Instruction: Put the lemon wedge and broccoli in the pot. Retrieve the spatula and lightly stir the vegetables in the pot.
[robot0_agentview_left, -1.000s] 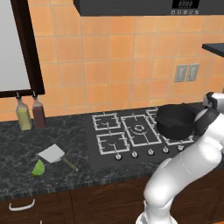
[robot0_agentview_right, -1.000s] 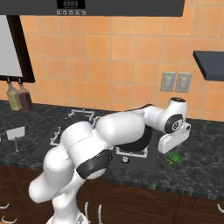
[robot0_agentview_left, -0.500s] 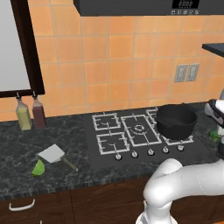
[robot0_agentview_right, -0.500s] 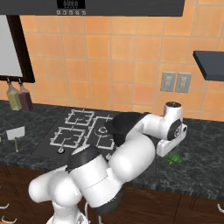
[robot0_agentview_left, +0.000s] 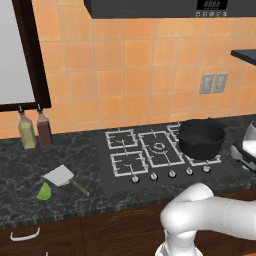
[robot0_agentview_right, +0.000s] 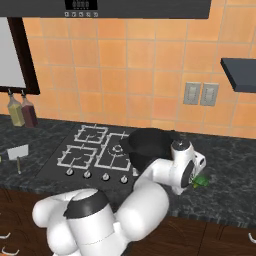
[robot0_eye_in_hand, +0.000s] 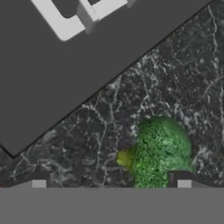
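one broccoli (robot0_eye_in_hand: 161, 151) between wide jaws

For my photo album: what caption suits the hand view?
Open gripper poised above the broccoli on the dark counter, beside the stove.

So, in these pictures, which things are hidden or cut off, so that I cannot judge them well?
- Broccoli: hand view, its lower part cut off by the bottom edge.
- Pot: right base view, its near side covered by the arm, inside not visible.
- Hand: hand view, only the fingertips rise at the bottom; they stand wide apart.
- Lemon wedge: left base view, too small for detail.
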